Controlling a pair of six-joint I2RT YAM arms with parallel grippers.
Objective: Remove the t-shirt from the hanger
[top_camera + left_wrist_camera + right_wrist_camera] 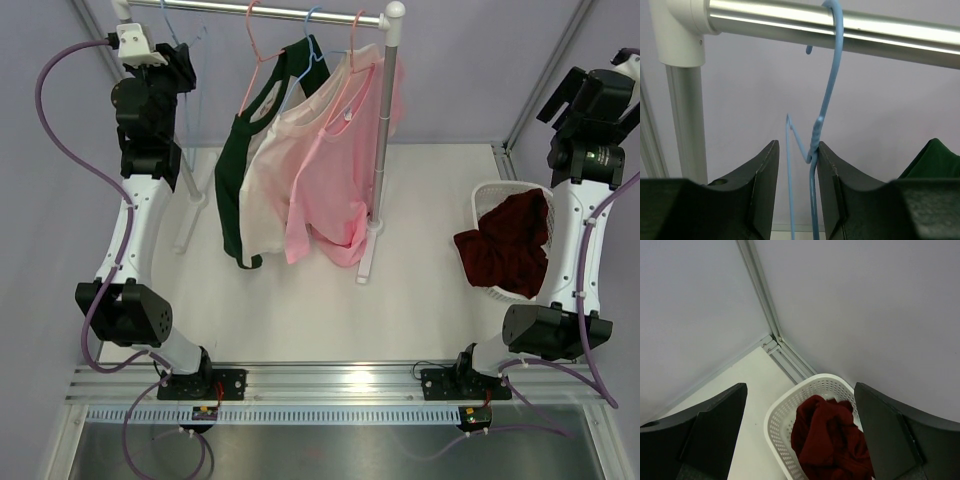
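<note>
1. Between the fingers of the left gripper (797, 150) runs the twisted neck of a bare blue hanger (832, 75). Its hook sits over the rail (840, 27) directly above the gripper.
2. Left gripper state: fingers set narrowly apart. The wire neck rests against the right-hand finger (832, 190), and a gap shows on the other side. No cloth is held.
3. Task items: three t-shirts hang from the same rail, to the right of the left gripper (180, 62) in the top view. The green t-shirt (232, 180) is nearest, then the white t-shirt (268, 185), then the pink t-shirt (335, 180). All three are draped on hangers, overlapping, with hems loose and uneven. An edge of green cloth (935, 160) shows just right of the left gripper in the wrist view.
4. Right gripper (800, 390) state: fingers spread wide, nothing between them. It is raised well away from the rack.
5. Below the right gripper (570, 95) stands a white basket (785, 405) holding a crumpled dark red garment (830, 440). Part of this garment spills over the rim in the top view (510, 245).
6. Edges: the rail's corner fitting and post (687, 125) stand close on the left gripper's left. The far upright (383, 130) stands beyond the pink t-shirt.
7. Room: bare table (420, 270) lies between that upright and the basket (490, 190).
</note>
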